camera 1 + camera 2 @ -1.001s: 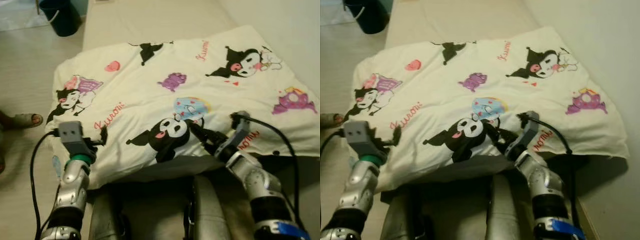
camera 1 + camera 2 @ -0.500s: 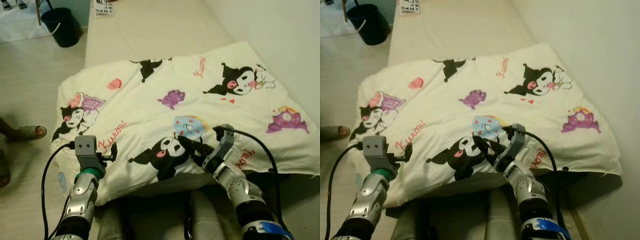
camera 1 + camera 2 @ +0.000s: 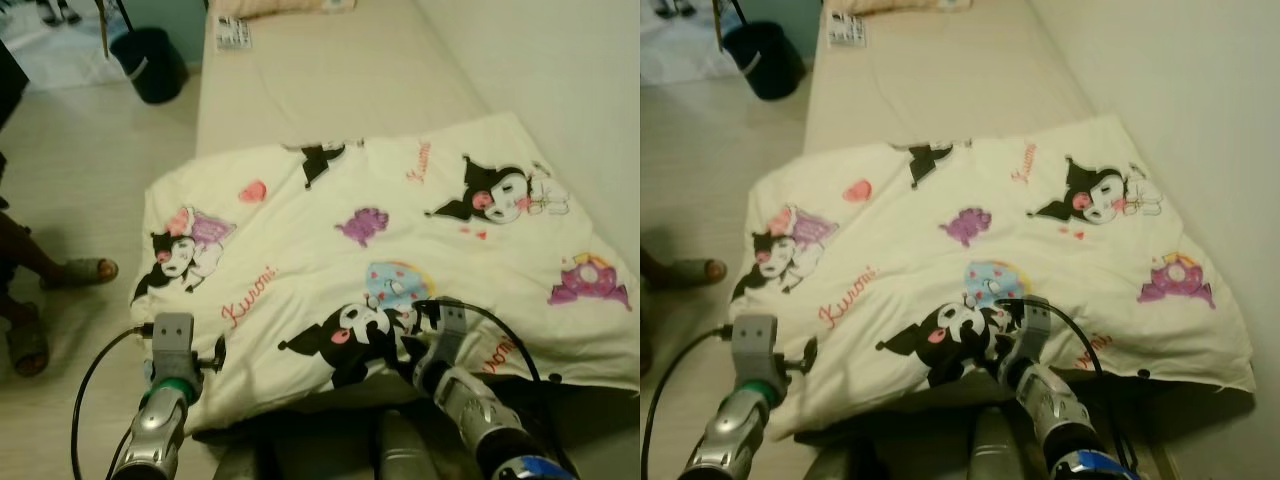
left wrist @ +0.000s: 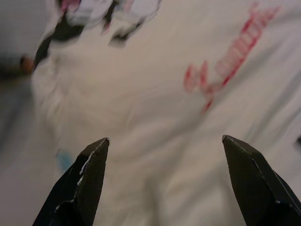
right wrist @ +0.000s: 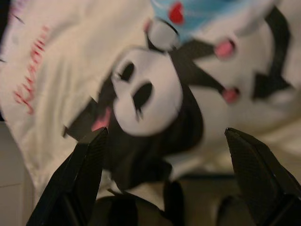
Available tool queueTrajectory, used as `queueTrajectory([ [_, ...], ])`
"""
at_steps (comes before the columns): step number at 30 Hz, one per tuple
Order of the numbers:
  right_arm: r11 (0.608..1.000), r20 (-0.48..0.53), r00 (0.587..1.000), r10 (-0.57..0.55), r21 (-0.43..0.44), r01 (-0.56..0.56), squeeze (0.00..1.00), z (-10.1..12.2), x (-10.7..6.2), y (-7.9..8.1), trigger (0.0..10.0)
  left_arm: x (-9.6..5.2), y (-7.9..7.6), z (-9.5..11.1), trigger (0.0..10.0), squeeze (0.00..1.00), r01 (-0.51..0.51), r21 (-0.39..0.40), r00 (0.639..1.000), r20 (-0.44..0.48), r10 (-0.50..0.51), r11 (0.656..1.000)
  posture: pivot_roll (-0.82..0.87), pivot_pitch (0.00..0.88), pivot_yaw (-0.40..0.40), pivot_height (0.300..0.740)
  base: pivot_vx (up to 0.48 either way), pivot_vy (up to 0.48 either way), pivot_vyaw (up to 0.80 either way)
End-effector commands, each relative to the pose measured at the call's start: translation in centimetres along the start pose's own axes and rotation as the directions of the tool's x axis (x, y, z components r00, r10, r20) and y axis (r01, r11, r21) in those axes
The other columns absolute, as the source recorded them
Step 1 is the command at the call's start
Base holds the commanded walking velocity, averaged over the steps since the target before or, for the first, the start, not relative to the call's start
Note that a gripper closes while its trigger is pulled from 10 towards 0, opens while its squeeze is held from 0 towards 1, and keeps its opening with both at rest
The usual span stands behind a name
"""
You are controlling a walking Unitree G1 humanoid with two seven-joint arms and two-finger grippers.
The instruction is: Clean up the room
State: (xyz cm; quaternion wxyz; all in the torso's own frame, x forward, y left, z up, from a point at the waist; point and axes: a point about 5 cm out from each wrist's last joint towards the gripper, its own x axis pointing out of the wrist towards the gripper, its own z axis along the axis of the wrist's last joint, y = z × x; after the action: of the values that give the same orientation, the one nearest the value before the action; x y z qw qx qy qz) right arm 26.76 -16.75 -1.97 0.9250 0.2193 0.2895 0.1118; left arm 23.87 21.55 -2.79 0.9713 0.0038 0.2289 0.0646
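Observation:
A white blanket (image 3: 400,250) printed with black, pink and purple cartoon figures lies spread over the near end of a beige bed (image 3: 330,90). My left gripper (image 3: 205,353) is open at the blanket's near left corner, its fingertips (image 4: 96,146) wide apart over white cloth with red lettering. My right gripper (image 3: 405,335) is open too. It hovers over the black cartoon figure (image 5: 141,94) by the blanket's near edge. Nothing is held between either pair of fingers.
A pale wall (image 3: 560,80) runs along the bed's right side. On the floor to the left are a person's sandalled feet (image 3: 85,270) and a dark bucket (image 3: 155,62). A printed sheet (image 3: 235,33) and a pillow (image 3: 280,5) lie at the bed's far end.
The whole picture has shifted, so the camera moved; more of the bed and floor shows. Both arms sit lower in the picture, and the grippers remain by the blanket's near edge.

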Motion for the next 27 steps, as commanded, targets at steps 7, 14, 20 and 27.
queueTrajectory([
  [7, 0.987, -0.156, 0.977, -0.144, -0.093, 0.13, 0.0, -4.2, -1.9, -2.2, 10.0, -3.9, 2.8, -7.2, 10.0, 0.0, -0.129, -0.055, 0.946, -0.306, 0.106, 0.99, -0.16, 0.0, 0.075, 0.721, 0.0, 0.0, 0.0],
  [14, 0.968, -0.233, 0.945, -0.231, -0.149, 0.2, 0.0, -6.3, -3.2, -3.5, 10.0, -6.9, 3.6, -10.9, 10.0, 0.0, -0.213, -0.068, 0.868, -0.471, 0.156, 0.975, -0.16, 0.0, 0.074, 0.736, 0.0, 0.0, 0.0],
  [20, 0.918, -0.246, 0.9, -0.359, -0.27, 0.292, 0.0, -7.5, -4.4, -4.8, 10.0, -9.6, 4.4, -13.5, 10.0, 0.0, -0.278, -0.071, 0.795, -0.577, 0.188, 0.958, -0.16, 0.0, 0.074, 0.74, 0.0, 0.0, 0.0],
  [27, 0.941, -0.315, 0.912, -0.263, -0.293, 0.17, 0.0, -8.1, -4.1, -3.9, 10.0, -8.9, 4.1, -12.8, 10.0, 0.0, -0.253, -0.072, 0.814, -0.554, 0.172, 0.965, -0.14, 0.0, 0.059, 0.74, 0.0, 0.0, 0.56],
])
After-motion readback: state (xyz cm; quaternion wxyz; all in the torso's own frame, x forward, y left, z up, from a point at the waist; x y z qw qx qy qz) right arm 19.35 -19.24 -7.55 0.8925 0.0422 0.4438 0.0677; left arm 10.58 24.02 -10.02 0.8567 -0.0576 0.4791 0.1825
